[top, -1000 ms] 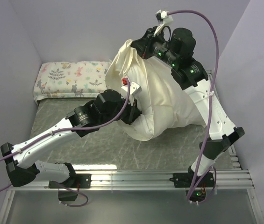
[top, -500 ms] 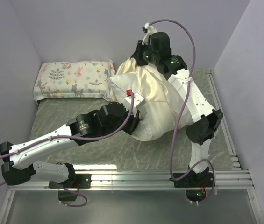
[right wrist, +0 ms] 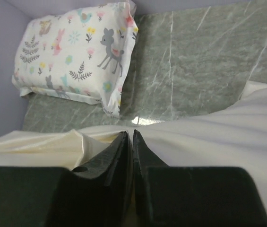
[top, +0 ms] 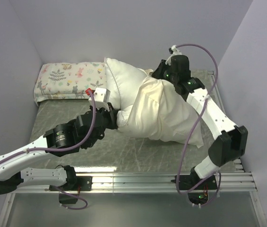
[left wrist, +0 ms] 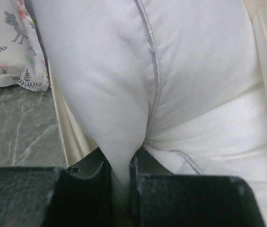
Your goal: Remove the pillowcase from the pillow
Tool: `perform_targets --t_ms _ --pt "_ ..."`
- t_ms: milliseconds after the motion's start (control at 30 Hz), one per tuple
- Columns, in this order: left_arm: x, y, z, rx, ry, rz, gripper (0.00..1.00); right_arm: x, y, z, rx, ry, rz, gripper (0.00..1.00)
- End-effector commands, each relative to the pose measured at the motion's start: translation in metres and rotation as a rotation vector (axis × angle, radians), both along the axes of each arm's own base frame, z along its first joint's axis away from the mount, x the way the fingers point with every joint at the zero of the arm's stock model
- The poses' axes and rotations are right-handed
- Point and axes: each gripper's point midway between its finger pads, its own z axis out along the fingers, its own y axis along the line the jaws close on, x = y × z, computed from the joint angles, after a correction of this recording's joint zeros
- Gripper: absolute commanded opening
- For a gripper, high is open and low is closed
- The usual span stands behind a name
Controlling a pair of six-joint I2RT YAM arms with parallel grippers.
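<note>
The white pillow [top: 119, 82] sticks out of the cream pillowcase [top: 171, 116] at the back middle of the table. My left gripper [top: 116, 117] is shut on a pinch of the pillow's near edge. In the left wrist view the white pillow [left wrist: 119, 71] narrows down between the jaws of my left gripper [left wrist: 121, 170], with a strip of cream pillowcase [left wrist: 69, 127] beside it. My right gripper [top: 159, 75] sits at the case's far end. In the right wrist view my right gripper [right wrist: 133, 135] is shut on a fold of the pillowcase [right wrist: 43, 146].
A small floral animal-print pillow [top: 72, 80] lies against the back left wall, and shows in the right wrist view as the floral pillow [right wrist: 72, 56]. The grey marbled mat [top: 138, 151] covers the table. A metal rail [top: 161, 179] runs along the near edge. Walls close in left, back and right.
The left gripper has drawn back to the left with the pillow, whose white end now shows outside the case. The right gripper has come down and to the right with the case.
</note>
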Motion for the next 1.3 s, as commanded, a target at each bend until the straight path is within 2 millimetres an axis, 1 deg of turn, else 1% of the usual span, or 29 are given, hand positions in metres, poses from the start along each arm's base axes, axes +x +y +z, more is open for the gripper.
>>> perform_targets --t_ms 0,33,67,100,133,167,200,233,267,333,367,400,467,533,667,700,767,867,900,933,967,1000,1033,1067,1100,1133,1167,1200,1267 --pt "0.022 0.033 0.053 -0.156 -0.09 0.225 0.0 -0.006 -0.024 0.004 0.013 -0.058 -0.054 0.22" --pt "0.025 0.031 0.055 -0.152 -0.09 0.225 0.0 -0.011 -0.025 0.009 0.019 -0.067 -0.051 0.27" --pt "0.027 0.029 0.064 -0.162 -0.096 0.22 0.0 -0.02 -0.026 0.022 0.031 -0.091 -0.042 0.37" --pt "0.03 0.026 0.067 -0.153 -0.1 0.215 0.0 -0.025 -0.027 0.028 0.037 -0.101 -0.039 0.41" --pt "0.034 0.017 0.067 -0.133 -0.102 0.208 0.0 -0.033 -0.028 0.046 0.055 -0.133 -0.028 0.45" --pt "0.036 0.016 0.081 -0.155 -0.117 0.206 0.0 -0.039 -0.028 0.053 0.061 -0.134 -0.021 0.53" --pt "0.039 0.007 0.082 -0.132 -0.124 0.192 0.0 -0.044 -0.028 0.072 0.076 -0.167 -0.012 0.56" --pt "0.041 0.007 0.097 -0.152 -0.137 0.191 0.0 -0.051 -0.031 0.087 0.088 -0.189 -0.016 0.59" --pt "0.043 0.005 0.101 -0.151 -0.141 0.191 0.0 -0.056 -0.035 0.093 0.084 -0.189 -0.026 0.65" --pt "0.048 -0.006 0.103 -0.122 -0.143 0.179 0.0 -0.065 -0.045 0.125 0.1 -0.243 -0.062 0.7" --pt "0.049 -0.007 0.112 -0.135 -0.15 0.176 0.0 -0.07 -0.049 0.129 0.09 -0.234 -0.077 0.74" --pt "0.051 -0.012 0.111 -0.126 -0.15 0.172 0.0 -0.075 -0.055 0.148 0.101 -0.271 -0.095 0.77" --pt "0.054 -0.016 0.116 -0.131 -0.152 0.161 0.0 -0.085 -0.064 0.166 0.128 -0.297 -0.123 0.8" --pt "0.058 -0.022 0.112 -0.115 -0.142 0.153 0.0 -0.098 -0.068 0.189 0.169 -0.339 -0.126 0.81" --pt "0.068 -0.022 0.11 -0.107 -0.131 0.16 0.0 -0.124 -0.068 0.216 0.224 -0.396 -0.083 0.82" --pt "0.071 -0.023 0.108 -0.106 -0.126 0.16 0.0 -0.126 -0.068 0.214 0.225 -0.394 -0.083 0.83" --pt "0.077 -0.02 0.102 -0.099 -0.113 0.161 0.0 -0.135 -0.072 0.218 0.23 -0.412 -0.086 0.84" --pt "0.087 -0.015 0.093 -0.094 -0.099 0.175 0.0 -0.146 -0.069 0.216 0.243 -0.413 -0.051 0.84" --pt "0.088 -0.016 0.093 -0.101 -0.095 0.163 0.0 -0.147 -0.067 0.206 0.244 -0.399 -0.04 0.84" --pt "0.089 -0.015 0.091 -0.101 -0.091 0.162 0.0 -0.165 -0.063 0.211 0.274 -0.419 0.008 0.84" --pt "0.093 -0.012 0.092 -0.103 -0.092 0.169 0.0 -0.171 -0.059 0.213 0.293 -0.442 0.037 0.84" --pt "0.094 -0.014 0.091 -0.104 -0.088 0.161 0.0 -0.173 -0.054 0.193 0.29 -0.406 0.054 0.84" --pt "0.095 -0.014 0.09 -0.1 -0.087 0.16 0.0 -0.187 -0.055 0.194 0.298 -0.425 0.064 0.83" --pt "0.098 -0.013 0.091 -0.1 -0.086 0.162 0.0 -0.196 -0.047 0.188 0.302 -0.422 0.099 0.84" --pt "0.1 -0.015 0.088 -0.093 -0.08 0.159 0.0 -0.198 -0.041 0.167 0.283 -0.385 0.11 0.84" --pt "0.101 -0.017 0.087 -0.089 -0.075 0.152 0.0 -0.209 -0.041 0.163 0.274 -0.399 0.119 0.84" --pt "0.102 -0.017 0.087 -0.089 -0.076 0.151 0.0 -0.216 -0.034 0.158 0.277 -0.397 0.126 0.84" --pt "0.104 -0.019 0.085 -0.085 -0.072 0.148 0.0 -0.216 -0.03 0.139 0.263 -0.37 0.134 0.84" --pt "0.105 -0.021 0.086 -0.083 -0.069 0.144 0.0 -0.225 -0.029 0.132 0.28 -0.375 0.136 0.84"
